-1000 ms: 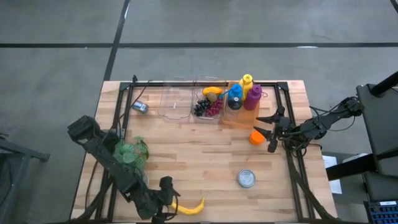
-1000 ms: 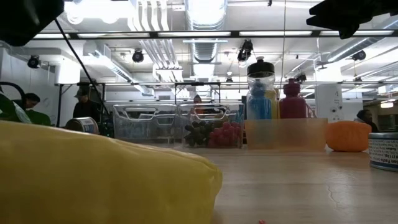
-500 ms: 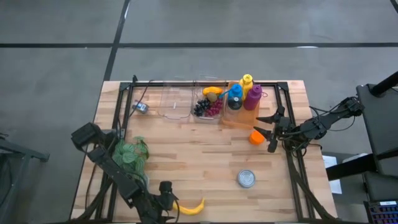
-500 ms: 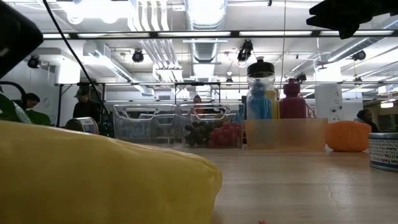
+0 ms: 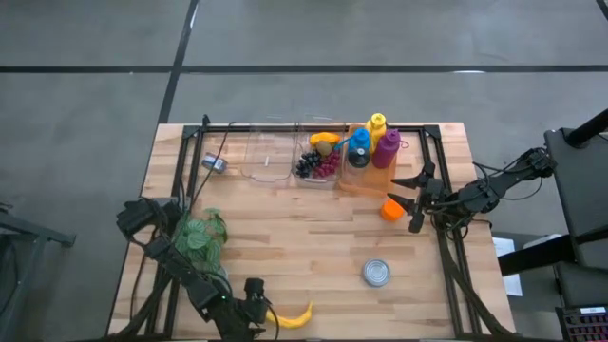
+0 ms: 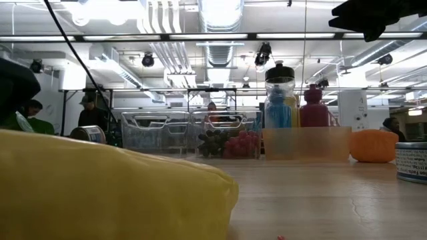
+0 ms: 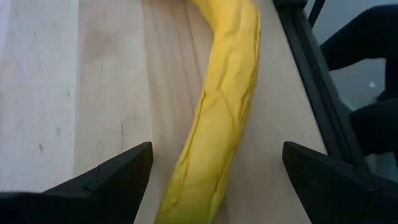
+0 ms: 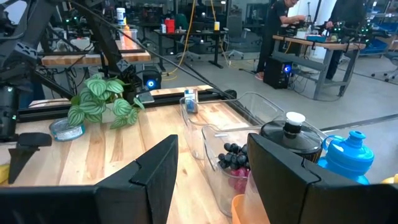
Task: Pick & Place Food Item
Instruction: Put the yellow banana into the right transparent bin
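One banana (image 7: 217,118) between left pincer (image 7: 214,180) fingers

Even, soft daylight-white light is falling on my table (image 5: 313,237) from overhead, and I am casting only faint shadows beneath my arms. In the low view, ceiling lamps (image 6: 220,10) at twelve o'clock are glaring and blowing out to white, while the banana (image 6: 100,187) pressed close to the lens is filling the seven o'clock corner as a blurred yellow mass. Through my left wrist the banana is showing softly, slightly out of focus. Through my right wrist the far room is looking sharp, my own fingers (image 8: 155,168) blurring darkly.
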